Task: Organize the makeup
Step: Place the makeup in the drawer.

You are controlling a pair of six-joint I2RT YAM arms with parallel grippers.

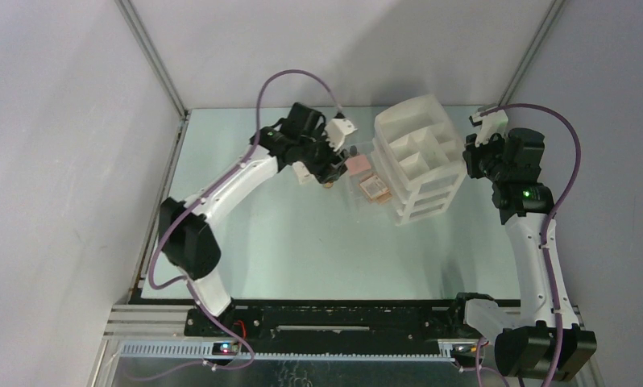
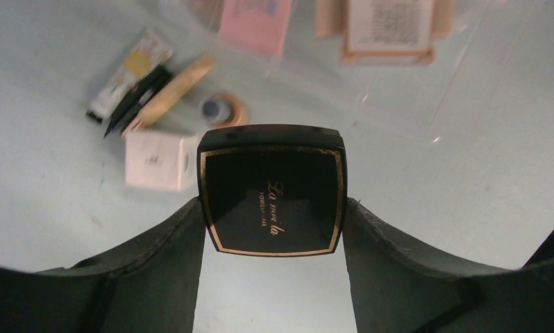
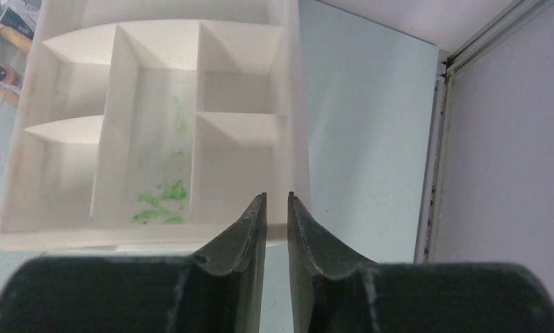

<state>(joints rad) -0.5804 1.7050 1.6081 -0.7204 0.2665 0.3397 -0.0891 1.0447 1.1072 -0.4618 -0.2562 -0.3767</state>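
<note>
counter: pale green counter (image 1: 318, 250) is stretching out from the arm bases, with grey walls and metal frame rails (image 1: 151, 58) boxing it in

left pincer (image 2: 274, 205): clamping the black compact (image 2: 273, 184) by its sides, hanging above the counter

writing: gold script is starting with "La", smaller line's too blurry

past it: white box (image 2: 160, 159), pencils (image 2: 132, 87) and pink palette (image 2: 257, 21) are lying flat

right pincer (image 3: 276, 201): nearly together, looks like it's hovering empty beside the white organizer (image 3: 296, 104) near the counter's right edge
</note>
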